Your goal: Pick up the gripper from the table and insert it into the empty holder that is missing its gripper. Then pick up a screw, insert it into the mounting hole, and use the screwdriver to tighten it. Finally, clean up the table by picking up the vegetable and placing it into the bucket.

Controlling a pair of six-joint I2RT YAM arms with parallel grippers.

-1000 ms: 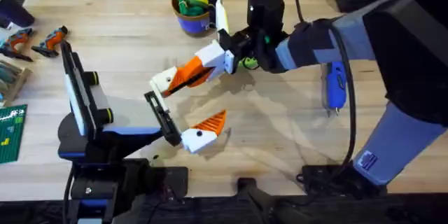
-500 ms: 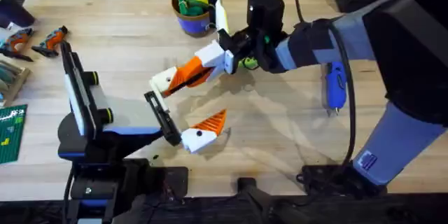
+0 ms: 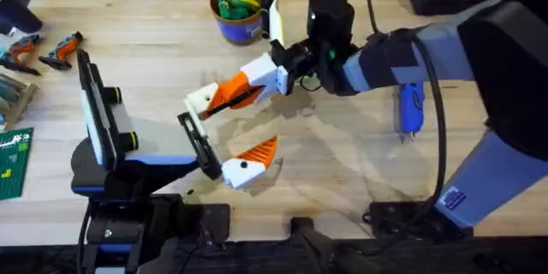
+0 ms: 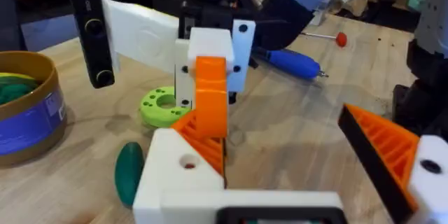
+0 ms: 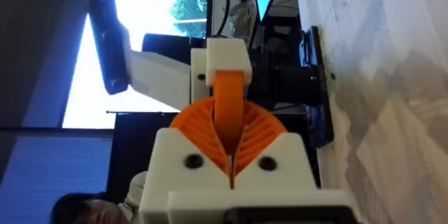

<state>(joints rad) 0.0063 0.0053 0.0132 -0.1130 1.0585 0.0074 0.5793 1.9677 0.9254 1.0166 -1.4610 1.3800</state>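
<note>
Light butcher-block table (image 3: 128,43), boards running left to right, shadows of the arms across its middle. At the far edge, the blue bucket (image 3: 235,27) with tan rim, green and yellow items inside. To the right, the blue screwdriver (image 3: 411,107) flat on the wood, clear of both arms; a red-handled rod (image 4: 339,38) beyond it. Near the bucket, a lime-green disc (image 4: 162,105), and just beside that the dark green vegetable (image 4: 128,171) lying on the table.

Mid-table, right gripper (image 3: 231,92) clenched on the orange gripper (image 5: 227,101), its end meeting the white holder (image 3: 199,98). Left gripper (image 3: 240,120) spread wide, gripping nothing.

Far left edge: small orange-and-black tools (image 3: 60,51) and a green board (image 3: 13,163). Beyond the table, dim room with a bright window (image 5: 168,14) showing trees.
</note>
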